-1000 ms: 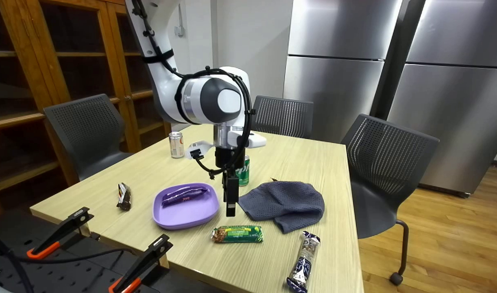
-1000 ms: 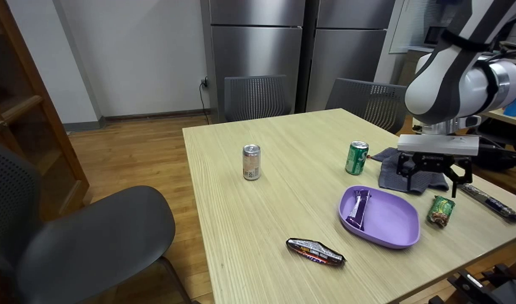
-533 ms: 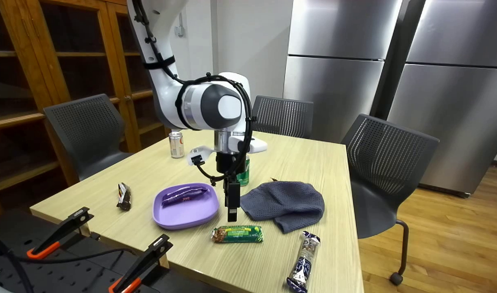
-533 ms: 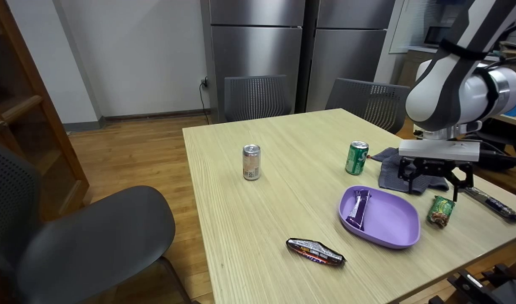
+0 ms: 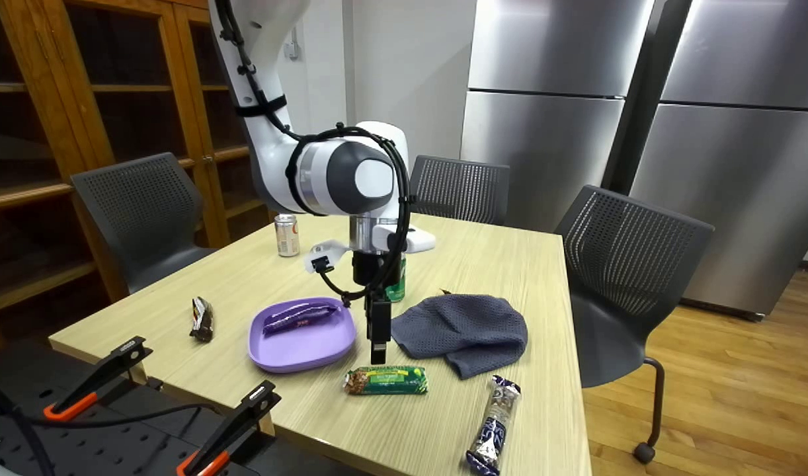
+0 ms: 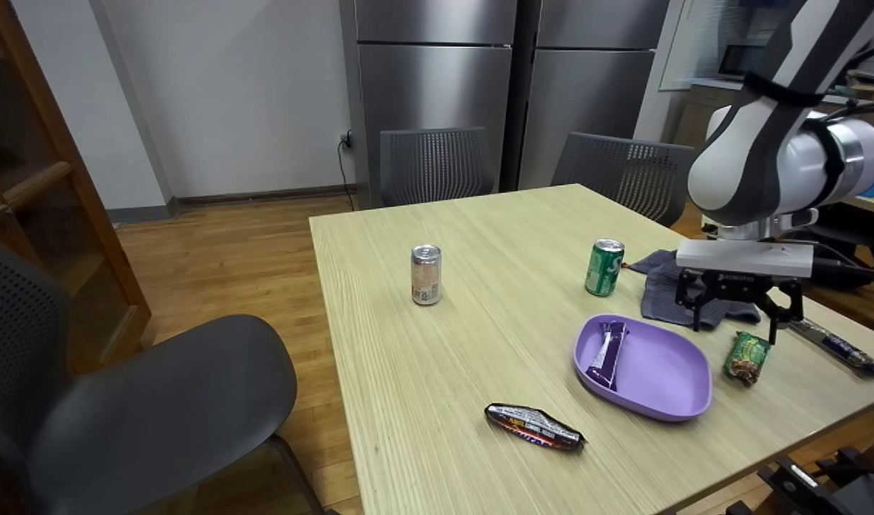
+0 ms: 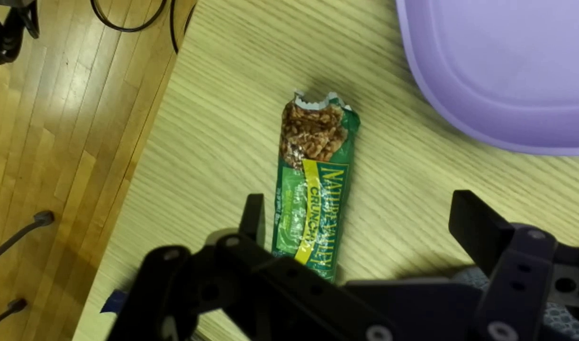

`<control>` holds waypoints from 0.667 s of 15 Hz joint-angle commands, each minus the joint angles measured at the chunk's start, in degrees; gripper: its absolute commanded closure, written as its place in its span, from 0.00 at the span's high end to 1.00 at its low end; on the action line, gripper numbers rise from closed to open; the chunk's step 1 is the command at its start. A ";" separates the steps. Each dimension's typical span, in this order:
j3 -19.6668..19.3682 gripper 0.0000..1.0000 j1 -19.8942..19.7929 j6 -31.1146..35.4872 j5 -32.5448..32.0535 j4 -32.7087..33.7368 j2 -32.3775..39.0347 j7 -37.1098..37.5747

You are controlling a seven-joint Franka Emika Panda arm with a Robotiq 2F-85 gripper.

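The gripper [image 6: 734, 335] hung above the table [image 5: 490, 261] near the plate [image 5: 315, 347], unclenched, its jaws spread wide. The green bar [image 7: 314, 189] lay just beside the plate, apart from it. The purple bar [image 6: 606, 357] lay inside the plate; the cloth [image 5: 462, 327] and the green can [image 6: 605, 268] were near it, the silver can [image 6: 426, 275] well away.

"NATURE VALLEY" and "CRUNCH" on the green wrapper [image 7: 314, 190], "S" on the can [image 6: 604, 270].
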 commanded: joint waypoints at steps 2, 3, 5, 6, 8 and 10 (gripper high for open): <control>-0.20 1.00 -1.38 1.96 1.47 -0.27 0.24 -1.93; -0.16 1.00 -1.77 2.28 1.55 -0.38 0.22 -2.29; -0.18 1.00 -2.44 2.82 1.66 -0.38 0.63 -2.79; 0.15 1.00 -3.11 3.09 2.11 -0.38 0.82 -3.19; 0.41 1.00 -3.84 3.71 3.08 -0.44 1.21 -3.85; 0.57 1.00 -4.38 5.40 4.77 -0.71 1.69 -3.98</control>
